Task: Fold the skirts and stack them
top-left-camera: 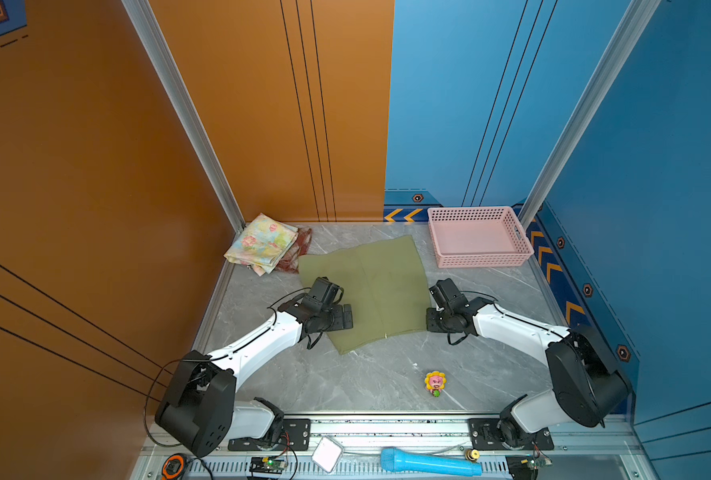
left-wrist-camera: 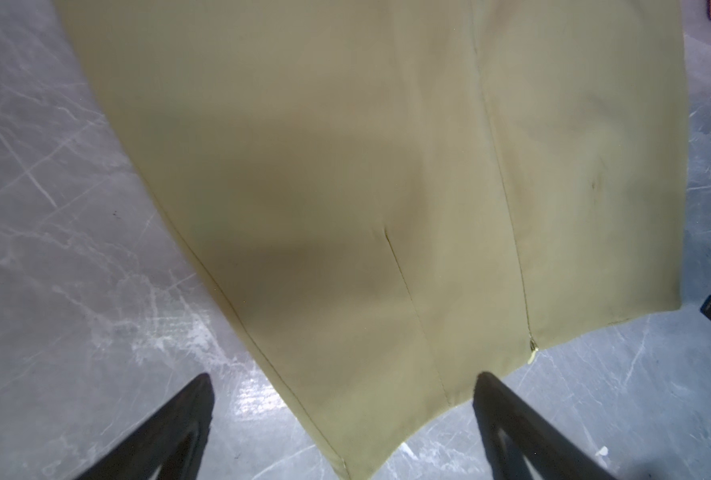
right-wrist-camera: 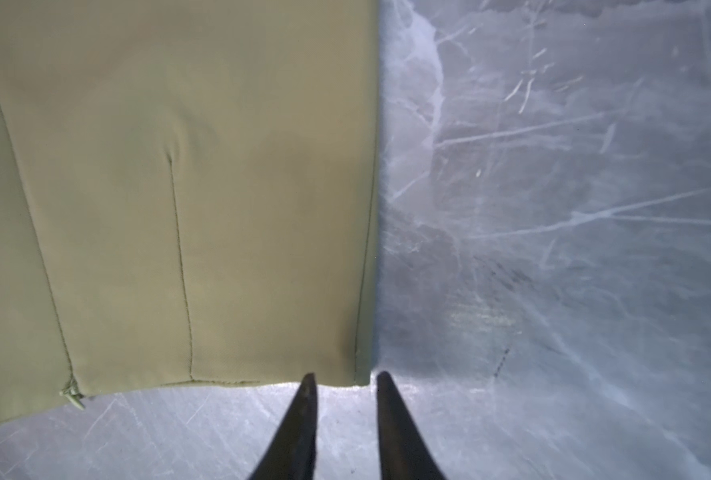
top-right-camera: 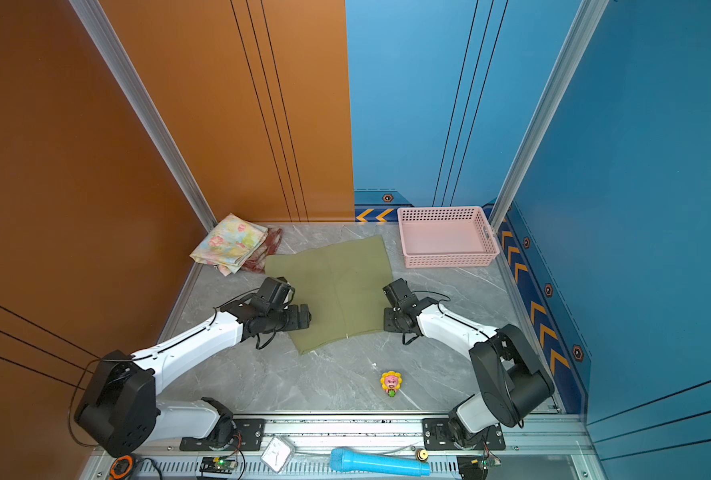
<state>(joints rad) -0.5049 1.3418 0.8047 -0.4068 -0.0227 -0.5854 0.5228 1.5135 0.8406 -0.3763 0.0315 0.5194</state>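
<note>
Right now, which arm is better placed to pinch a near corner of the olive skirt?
Right, probably. The right gripper has slightly parted tips bracketing a near corner of the olive skirt; the left gripper gapes wide over the other.

Bright even overhead light; I see soft shadow on skirt (left-wrist-camera: 345, 199), glare on table (left-wrist-camera: 258, 395), wrist views blurry.

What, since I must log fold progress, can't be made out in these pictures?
Plaid skirt: both top views, mostly under the floral skirt; fold unreadable.
Right gripper: right wrist view, tips at the olive skirt corner; contact unclear.
Left gripper: in both top views, fingertips hidden under its own wrist.
Far edge of the olive skirt: cut off in both wrist views.
</note>
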